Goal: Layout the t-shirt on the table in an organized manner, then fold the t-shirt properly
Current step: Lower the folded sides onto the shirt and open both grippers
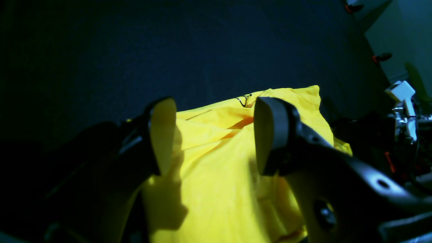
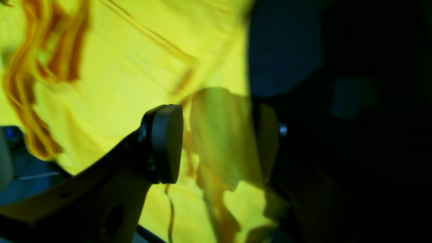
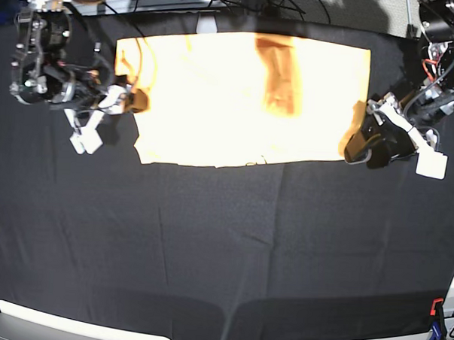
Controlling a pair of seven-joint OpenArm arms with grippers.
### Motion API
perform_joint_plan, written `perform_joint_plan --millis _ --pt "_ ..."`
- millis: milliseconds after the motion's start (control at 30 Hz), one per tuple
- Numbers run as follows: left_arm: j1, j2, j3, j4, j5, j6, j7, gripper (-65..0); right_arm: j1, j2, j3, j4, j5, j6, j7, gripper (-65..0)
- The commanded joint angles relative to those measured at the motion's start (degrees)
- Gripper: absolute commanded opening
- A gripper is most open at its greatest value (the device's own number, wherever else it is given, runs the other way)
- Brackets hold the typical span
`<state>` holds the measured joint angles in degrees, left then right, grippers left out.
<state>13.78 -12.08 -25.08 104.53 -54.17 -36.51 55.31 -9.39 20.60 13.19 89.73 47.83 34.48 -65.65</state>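
The t-shirt lies spread as a wide pale orange-yellow rectangle on the far half of the black table, with a darker fold near its top middle. My left gripper is at the shirt's right edge. In the left wrist view it is open, and the bright yellow shirt lies below and between its fingers. My right gripper is at the shirt's rumpled left edge. In the right wrist view it is open over the yellow shirt.
A red-and-black clamp sits at the table's front right edge, and two more show in the left wrist view. Cables and mounts run along the back edge. White blocks hang from both arms.
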Motion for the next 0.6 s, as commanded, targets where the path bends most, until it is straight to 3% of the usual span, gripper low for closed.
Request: perform_joint_plan --millis 0,300,400,533,567 --pt "-0.4 -0.5 -0.1 1.1 -0.9 -0.6 -1.4 -31.0 0.7 0.2 0.0 0.9 1.0 0.0 0.7 -31.9" --pt "-0.4 -0.5 -0.1 1.1 0.2 -0.6 -2.5 -31.0 0.8 -4.7 -0.3 0.9 0.7 0.1 0.7 -34.8" --pt "-0.4 -0.5 -0.1 1.1 0.2 -0.6 -2.5 -31.0 0.8 -5.1 -0.3 0.9 0.2 0.1 1.0 -44.4" --pt "-0.4 -0.5 -0.1 1.1 0.2 -0.6 -2.4 -31.0 0.8 -5.0 -0.2 0.9 -2.3 0.1 2.9 -65.0" --pt "-0.4 -0.5 -0.1 1.1 0.2 -0.6 -2.4 -31.0 0.8 -5.0 -0.2 0.9 -3.3 0.1 3.9 -65.0"
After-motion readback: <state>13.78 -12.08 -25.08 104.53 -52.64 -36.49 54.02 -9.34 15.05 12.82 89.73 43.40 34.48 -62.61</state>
